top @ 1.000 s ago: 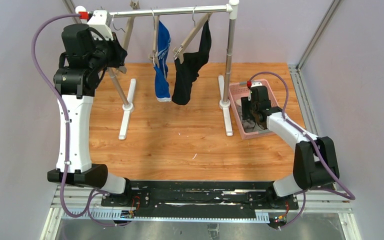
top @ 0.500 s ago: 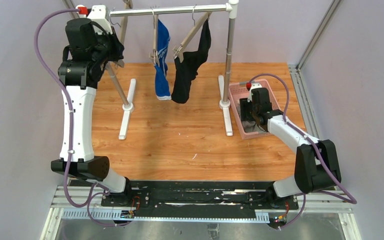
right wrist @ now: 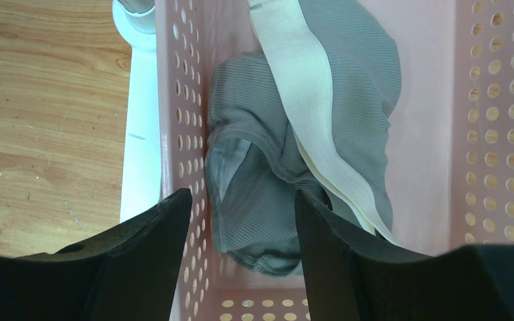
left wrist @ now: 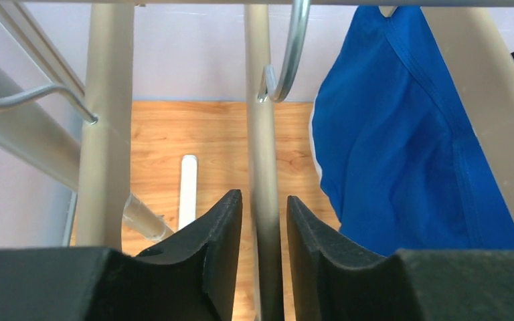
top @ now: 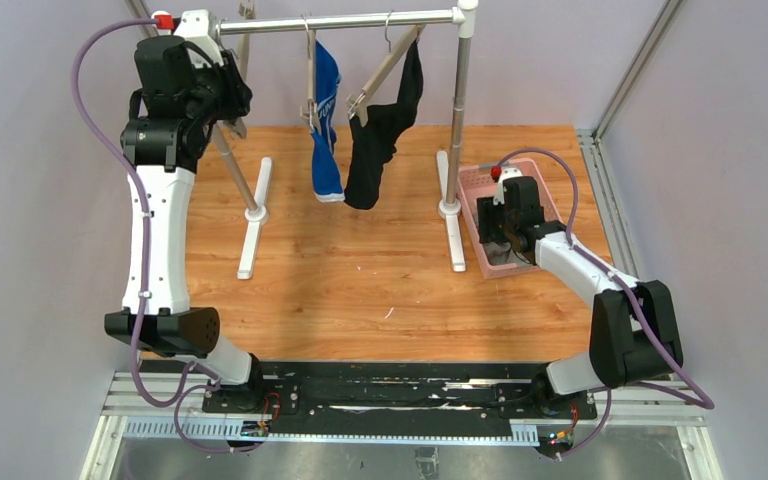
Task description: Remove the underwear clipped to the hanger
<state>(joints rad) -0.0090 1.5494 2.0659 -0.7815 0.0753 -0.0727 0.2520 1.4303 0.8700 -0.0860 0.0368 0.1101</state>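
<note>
Blue underwear [top: 326, 120] and black underwear [top: 380, 130] hang clipped to hangers on the rack rail [top: 340, 20]. Grey underwear with a pale waistband [right wrist: 294, 154] lies in the pink basket [top: 480, 185]. My left gripper [top: 232, 100] is high at the rail's left end. In the left wrist view its jaws [left wrist: 264, 195] stand slightly open around a bare beige hanger bar [left wrist: 260, 134], with a thin gap on each side. The blue underwear [left wrist: 401, 147] hangs just to its right. My right gripper [right wrist: 243, 192] hovers open over the basket, above the grey underwear, holding nothing.
The rack's white posts [top: 457, 120] and flat feet [top: 255, 215] stand on the wooden tabletop. A metal hanger hook [left wrist: 293, 53] curves over the rail beside the beige bar. The basket's perforated wall [right wrist: 495, 134] sits beside the right post's foot [right wrist: 140, 134].
My left jaws have parted from shut to slightly open around the hanger bar, and that arm has moved a little at the same height. The right gripper has barely shifted over the basket.
</note>
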